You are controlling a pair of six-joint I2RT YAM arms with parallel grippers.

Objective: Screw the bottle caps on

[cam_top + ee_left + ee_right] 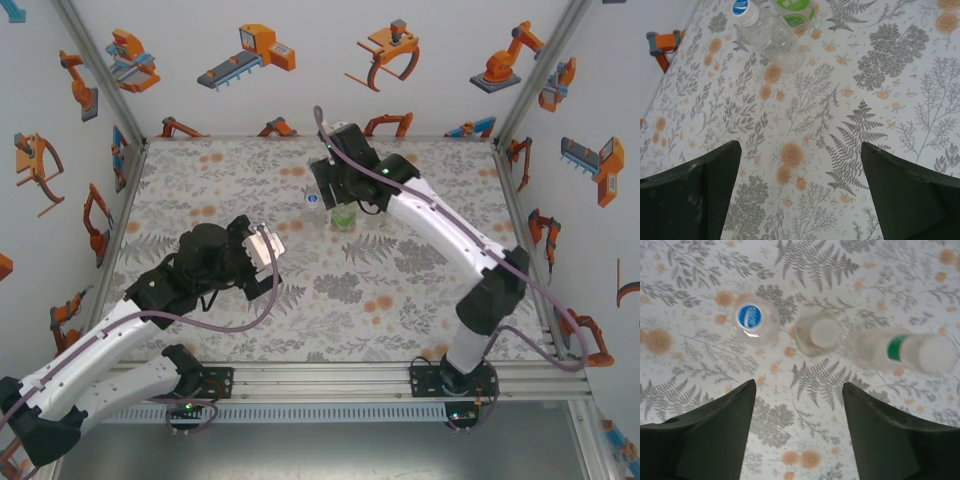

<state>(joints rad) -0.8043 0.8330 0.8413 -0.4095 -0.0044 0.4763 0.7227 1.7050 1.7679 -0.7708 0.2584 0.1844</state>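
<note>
- Left gripper (800, 150): jaws wide, empty, 8 o'clock of bottles (343, 216).
- Right gripper (799, 385): jaws apart, empty; capped bottles at its 6 o'clock.
- Risk: finger clips tall bottle (870, 347) on a low move, topples row.

The left pincer (800, 150) gapes wide above the floral table (890, 100), a blue-capped bottle (771, 39) beyond.

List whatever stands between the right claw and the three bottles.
Nothing visible does. In the right wrist view, bare patterned tabletop lies between the open right claw and the row beyond it: blue-capped bottle, white-capped bottle, third bottle.
</note>
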